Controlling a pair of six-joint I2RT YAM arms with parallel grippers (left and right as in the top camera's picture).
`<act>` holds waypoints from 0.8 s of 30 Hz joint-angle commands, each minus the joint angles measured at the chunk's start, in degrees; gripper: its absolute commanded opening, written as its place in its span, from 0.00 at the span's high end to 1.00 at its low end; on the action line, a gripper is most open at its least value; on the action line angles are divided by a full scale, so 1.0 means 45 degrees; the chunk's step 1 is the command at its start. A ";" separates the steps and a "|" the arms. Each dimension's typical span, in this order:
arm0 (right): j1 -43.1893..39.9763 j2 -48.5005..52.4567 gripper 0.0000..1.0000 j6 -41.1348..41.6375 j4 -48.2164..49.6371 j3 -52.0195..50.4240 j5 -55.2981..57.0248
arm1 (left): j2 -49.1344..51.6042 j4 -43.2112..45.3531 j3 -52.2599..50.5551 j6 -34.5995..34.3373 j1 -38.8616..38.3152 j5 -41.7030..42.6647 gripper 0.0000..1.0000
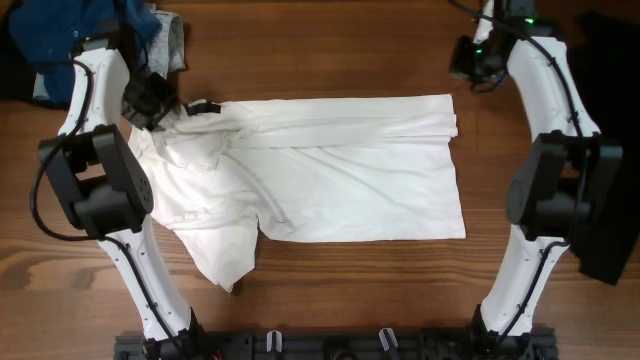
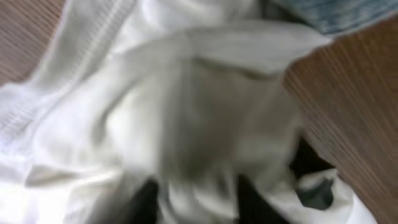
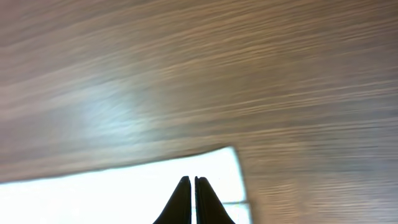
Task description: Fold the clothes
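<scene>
The left gripper (image 2: 196, 200) is low over the rumpled left end of a white T-shirt (image 1: 350, 170), near the table's far left corner. In the left wrist view its two dark fingers (image 2: 146, 199) stand apart with a bunched fold of the white cloth between them. The view is blurred, so I cannot tell whether the fingers are pinching the cloth or only bracketing it.

The right gripper (image 3: 194, 186) has its fingers pressed together with nothing between them. It hangs above the far right corner of the T-shirt, with bare wood beyond it.

The T-shirt lies across the middle of the wooden table (image 1: 330, 50), its long side running from left to right. Its right half is fairly flat, with a straight right edge. A band along its far edge is folded over and creased. Its left half is wrinkled and gathered up toward the left gripper, and one sleeve (image 1: 225, 260) sticks out toward the table's near edge.

A blue garment (image 1: 90, 30) and a grey garment (image 1: 175, 40) are heaped in the far left corner, just beyond the T-shirt. A black garment (image 1: 610, 150) lies along the table's right edge, apart from the T-shirt.
</scene>
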 commanded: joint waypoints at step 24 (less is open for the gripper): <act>0.1069 0.1739 0.96 0.0811 0.0656 -0.2123 0.1277 | -0.0423 -0.0680 -0.0068 0.0243 -0.0044 -0.0393 0.15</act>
